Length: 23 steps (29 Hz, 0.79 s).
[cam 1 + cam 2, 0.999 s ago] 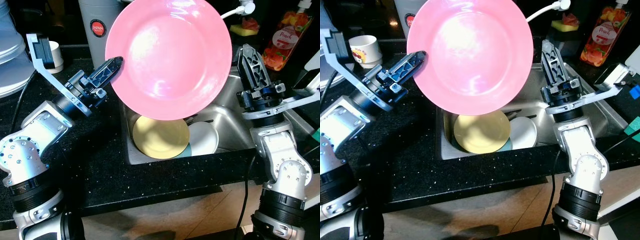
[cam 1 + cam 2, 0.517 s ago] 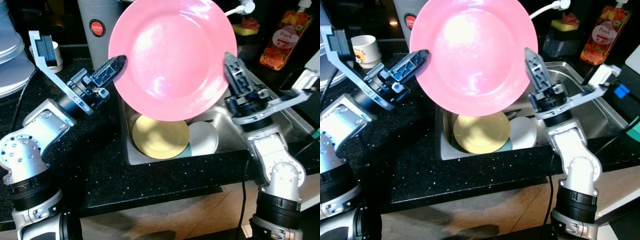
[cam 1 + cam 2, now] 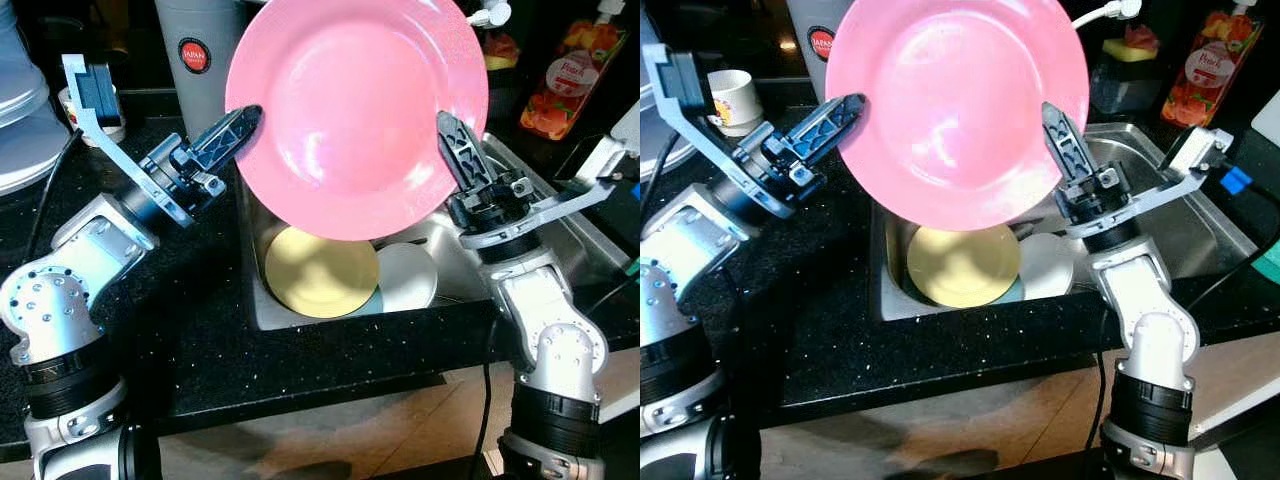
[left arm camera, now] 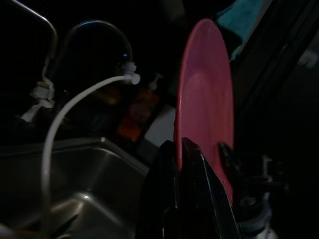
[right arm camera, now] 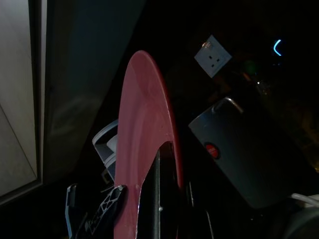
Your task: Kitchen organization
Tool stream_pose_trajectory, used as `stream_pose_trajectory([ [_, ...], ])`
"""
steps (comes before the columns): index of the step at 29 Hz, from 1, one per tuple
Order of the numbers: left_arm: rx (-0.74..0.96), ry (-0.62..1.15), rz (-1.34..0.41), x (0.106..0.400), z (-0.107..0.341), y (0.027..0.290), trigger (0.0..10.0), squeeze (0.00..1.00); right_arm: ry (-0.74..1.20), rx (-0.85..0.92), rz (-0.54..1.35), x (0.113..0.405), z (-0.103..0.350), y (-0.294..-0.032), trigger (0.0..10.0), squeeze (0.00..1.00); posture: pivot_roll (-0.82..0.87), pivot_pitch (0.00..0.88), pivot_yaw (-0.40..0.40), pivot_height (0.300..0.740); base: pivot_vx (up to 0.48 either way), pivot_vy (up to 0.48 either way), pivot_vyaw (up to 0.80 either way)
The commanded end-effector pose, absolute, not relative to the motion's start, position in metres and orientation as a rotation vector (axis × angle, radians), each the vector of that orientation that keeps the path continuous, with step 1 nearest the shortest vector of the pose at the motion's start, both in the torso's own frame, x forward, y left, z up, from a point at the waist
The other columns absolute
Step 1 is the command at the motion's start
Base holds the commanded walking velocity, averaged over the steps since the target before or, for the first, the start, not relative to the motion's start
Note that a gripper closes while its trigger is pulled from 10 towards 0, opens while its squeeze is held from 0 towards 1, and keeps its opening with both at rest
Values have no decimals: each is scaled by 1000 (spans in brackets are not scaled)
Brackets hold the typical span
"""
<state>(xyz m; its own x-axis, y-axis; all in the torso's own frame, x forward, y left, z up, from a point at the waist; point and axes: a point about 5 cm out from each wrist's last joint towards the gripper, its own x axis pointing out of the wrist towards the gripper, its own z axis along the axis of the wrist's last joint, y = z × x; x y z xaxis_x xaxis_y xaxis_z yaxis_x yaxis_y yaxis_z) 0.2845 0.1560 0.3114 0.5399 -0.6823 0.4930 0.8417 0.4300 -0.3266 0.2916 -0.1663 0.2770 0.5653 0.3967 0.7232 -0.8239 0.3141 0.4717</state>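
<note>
In the upper middle of the frame you see the pink plate [image 3: 357, 105] grasped at its edges by the left gripper [image 3: 243, 122] and the right gripper [image 3: 447, 135], above the sink [image 3: 452, 250]

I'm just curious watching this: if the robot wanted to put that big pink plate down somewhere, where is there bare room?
The black counter in front of the sink, between the two arms, is bare, as is the sink's steel right half. The sink's left half is crowded with a yellow plate and a white plate. Both the left gripper and the right gripper grip the pink plate.
</note>
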Motion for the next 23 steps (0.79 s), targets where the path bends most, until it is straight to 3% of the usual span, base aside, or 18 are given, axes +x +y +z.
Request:
stream_pose_trajectory([
  [1, -539, -276, -967, 284, 306, 153, 10000, 0, -568, 935, 893, 286, 281, -164, 0, 0, 96, 46, -22, 740, 0, 0, 0],
  [5, -531, -294, -961, 284, 307, 153, 10000, 0, -571, 934, 903, 285, 280, -163, 0, 0, 96, 46, -22, 740, 0, 0, 0],
  [6, -515, -306, -948, 284, 308, 153, 10000, 1000, -572, 936, 901, 285, 280, -164, 0, 0, 98, 52, -23, 740, 0, 0, 0],
  [10, -529, -284, -902, 288, 306, 154, 10000, 1000, -591, 944, 866, 287, 281, -167, 0, 0, 99, 53, -19, 740, 0, 0, 0],
  [11, -533, -278, -893, 289, 305, 156, 10000, 0, -600, 935, 847, 288, 281, -169, 7137, 0, 99, 53, -19, 740, 0, 0, 0],
  [12, -533, -276, -873, 289, 304, 161, 10000, 0, -615, 933, 822, 289, 283, -173, 10000, 0, 98, 53, -16, 740, 0, 0, 0],
  [23, -518, -269, -764, 284, 295, 193, 10000, 0, -673, 939, 580, 303, 286, -214, 10000, 0, 112, 60, -20, 740, 0, 0, 0],
])
